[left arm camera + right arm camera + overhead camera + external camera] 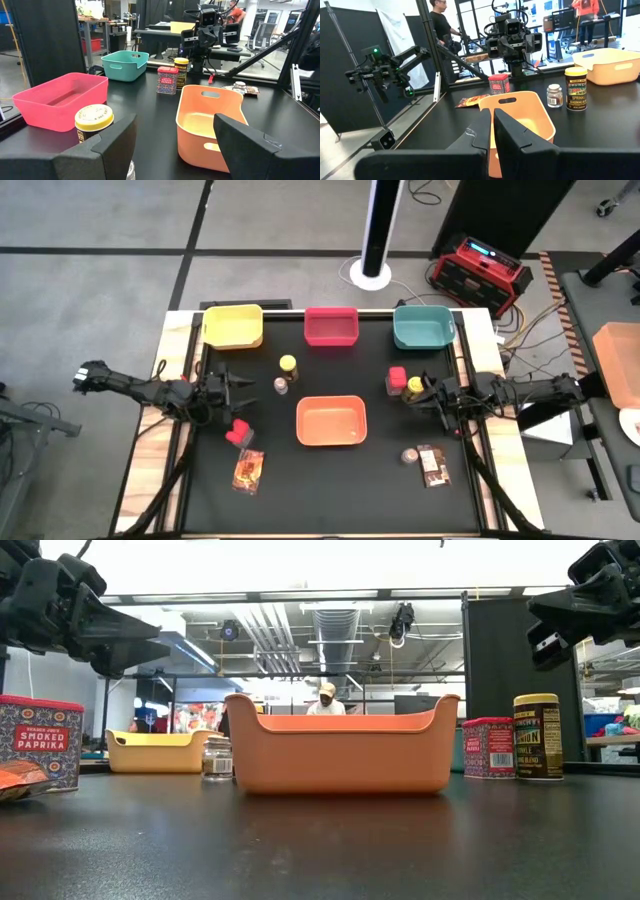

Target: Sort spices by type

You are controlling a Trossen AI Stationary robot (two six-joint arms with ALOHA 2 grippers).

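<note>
1. you have four trays on the table [330,490]: the yellow tray [232,325], red tray [331,326] and teal tray [423,327] sit in a row along the far edge, and the orange tray [331,421] sits mid-table.
2. the high view shows no spice inside any of the four trays; the left wrist view shows the orange and red ones bare inside.
3. your left gripper [243,391] hangs over the left side with its fingers spread and nothing between them.
4. just beside it you see one red tub [239,433], and nearer the front edge a packet [248,471].
5. one yellow-lidded jar [288,365] stands between the yellow and red trays, a little toward the front, with a small shaker [280,385] just beside it.
6. your right gripper [421,397] is on the right side, fingers pressed together, holding nothing.
7. right next to it stand the second red tub [397,379] and second jar [414,387], touching or nearly so.
8. front right of the orange tray you find the other shaker [409,455] beside the other packet [433,464].
</note>
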